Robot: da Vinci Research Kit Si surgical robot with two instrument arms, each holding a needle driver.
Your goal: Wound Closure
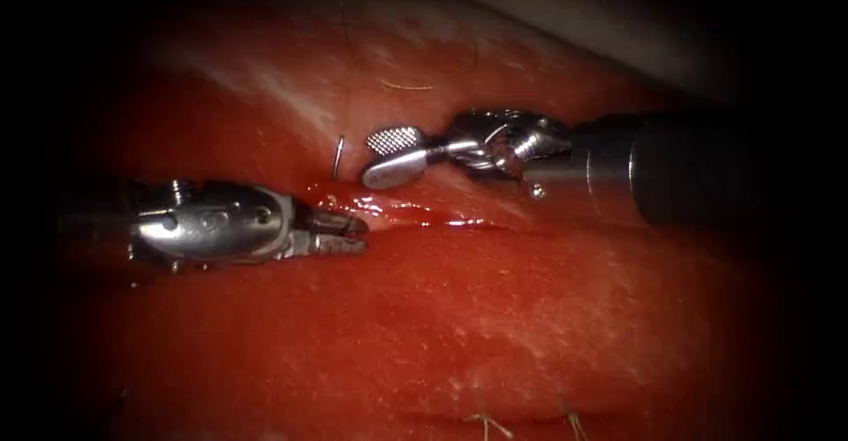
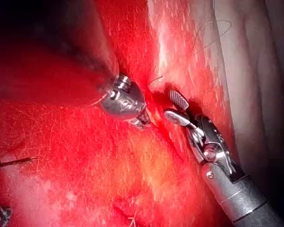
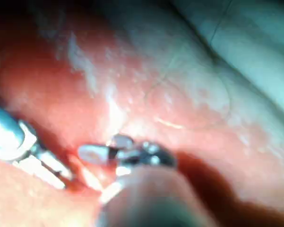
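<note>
Clearly, the silver right gripper [image 1: 382,156] stands spread apart, empty, just right of the thin curved steel needle [image 1: 337,155] whose tip rises out of the wet red tissue [image 1: 530,317] above the cut [image 1: 415,220]. Opposite, the left gripper [image 1: 353,234] also gapes, empty, at the cut.

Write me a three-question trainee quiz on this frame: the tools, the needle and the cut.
1. True or false: the right tool grips the needle.
2. How much of the needle is exposed? A) all of it, lying loose B) a short end standing out of the tissue C) half, held by the left tool
3. Fill in: the right tool's jaws stand ____.

Key
1. False; its jaws hold nothing, just right of the needle.
2. B; it rises above the cut, the rest buried.
3. Open.
</note>
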